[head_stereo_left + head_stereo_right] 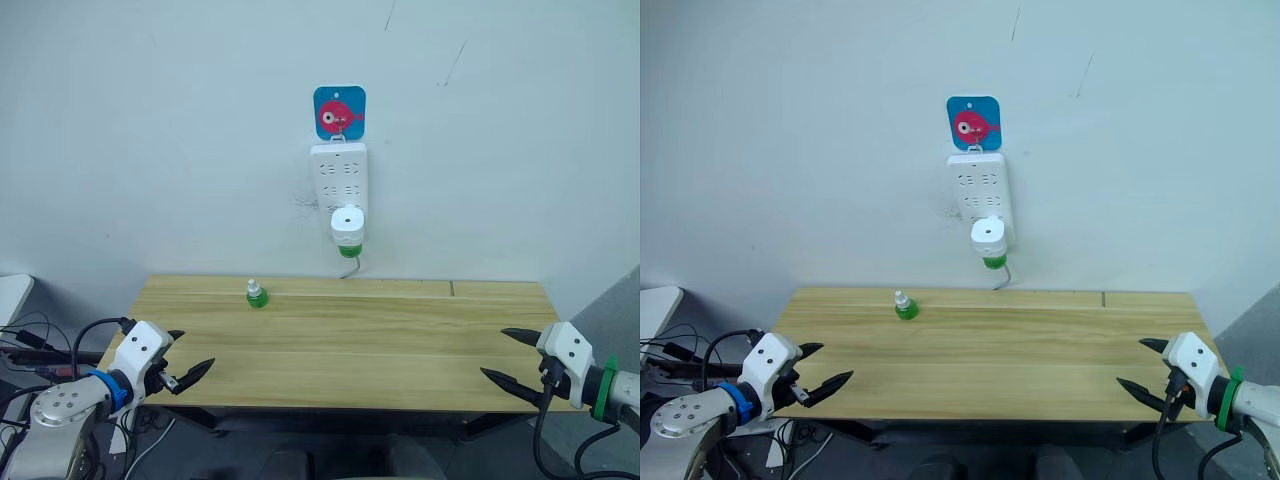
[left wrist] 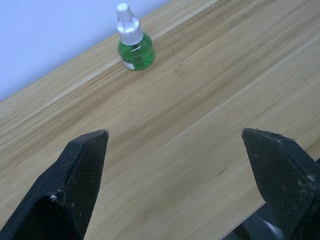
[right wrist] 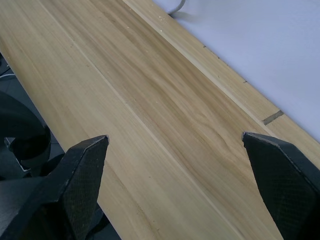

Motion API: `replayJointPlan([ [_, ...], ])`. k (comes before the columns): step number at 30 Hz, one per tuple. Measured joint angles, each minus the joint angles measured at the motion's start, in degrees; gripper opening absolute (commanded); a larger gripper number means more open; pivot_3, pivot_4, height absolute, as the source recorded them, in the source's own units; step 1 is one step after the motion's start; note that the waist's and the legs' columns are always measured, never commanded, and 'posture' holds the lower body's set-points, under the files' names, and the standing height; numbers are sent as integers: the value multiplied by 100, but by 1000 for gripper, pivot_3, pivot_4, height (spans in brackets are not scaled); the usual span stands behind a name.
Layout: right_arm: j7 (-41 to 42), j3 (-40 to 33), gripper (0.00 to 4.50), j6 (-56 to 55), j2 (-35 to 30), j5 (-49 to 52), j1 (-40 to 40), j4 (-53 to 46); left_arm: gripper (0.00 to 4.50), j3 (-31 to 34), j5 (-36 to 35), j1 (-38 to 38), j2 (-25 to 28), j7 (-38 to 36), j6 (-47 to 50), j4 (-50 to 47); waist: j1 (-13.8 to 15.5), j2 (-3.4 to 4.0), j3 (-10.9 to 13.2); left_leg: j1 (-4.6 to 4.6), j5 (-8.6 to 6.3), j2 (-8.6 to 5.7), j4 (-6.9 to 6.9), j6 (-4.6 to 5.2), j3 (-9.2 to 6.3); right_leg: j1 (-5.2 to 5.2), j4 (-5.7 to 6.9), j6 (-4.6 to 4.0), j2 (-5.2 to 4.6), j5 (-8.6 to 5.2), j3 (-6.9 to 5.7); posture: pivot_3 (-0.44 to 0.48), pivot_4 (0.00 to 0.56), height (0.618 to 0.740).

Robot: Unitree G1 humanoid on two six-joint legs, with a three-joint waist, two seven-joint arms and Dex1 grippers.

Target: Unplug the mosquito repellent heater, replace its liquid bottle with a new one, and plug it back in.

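Note:
The white mosquito repellent heater (image 1: 347, 225) is plugged into the bottom of a white power strip (image 1: 339, 178) on the wall, with a green liquid bottle (image 1: 349, 249) screwed in under it. A second green bottle with a white cap (image 1: 257, 293) (image 2: 133, 41) stands on the wooden table (image 1: 350, 345) near its far edge, left of centre. My left gripper (image 1: 186, 359) hovers open at the table's near left corner, empty. At the near right corner my right gripper (image 1: 511, 358) is open and empty too.
A blue card with a pink fish (image 1: 339, 112) hangs above the power strip. A grey cord (image 1: 349, 268) drops from the strip behind the table. Black cables (image 1: 30, 345) lie off the table's left end.

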Motion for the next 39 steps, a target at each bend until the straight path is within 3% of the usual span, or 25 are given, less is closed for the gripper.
replayJointPlan([
  [8,-9,-151,4459,12,4,-2,-116,61,4500,7,-26,24,1,-31,214,0,0,-1,0,1,0,0,0,0,0,0,0,-1,0,-1,1,79,56,740],
  [22,-2,-155,4459,-147,121,-18,-129,325,4500,218,-583,-8,49,-896,-13,30,-10,1,0,1,0,0,0,0,10,-1,0,-3,0,-2,2,62,57,740],
  [30,51,-156,4459,-286,113,-26,17,255,4500,318,-710,-305,3,-721,2,26,-11,-5,11,0,0,1,1,0,8,0,1,-3,0,-2,1,40,83,740],
  [33,45,-184,4459,-243,89,-3,109,-134,4500,363,-931,-525,-2,-663,296,-260,-14,6,47,1,0,1,1,0,2,0,1,-2,0,-1,5,11,100,740],
  [39,-416,-301,4459,786,95,633,-52,-2142,4500,131,-1332,-1678,-172,-454,1103,-748,-72,16,143,0,1,0,5,-1,-4,0,5,10,4,6,5,-65,127,740],
])
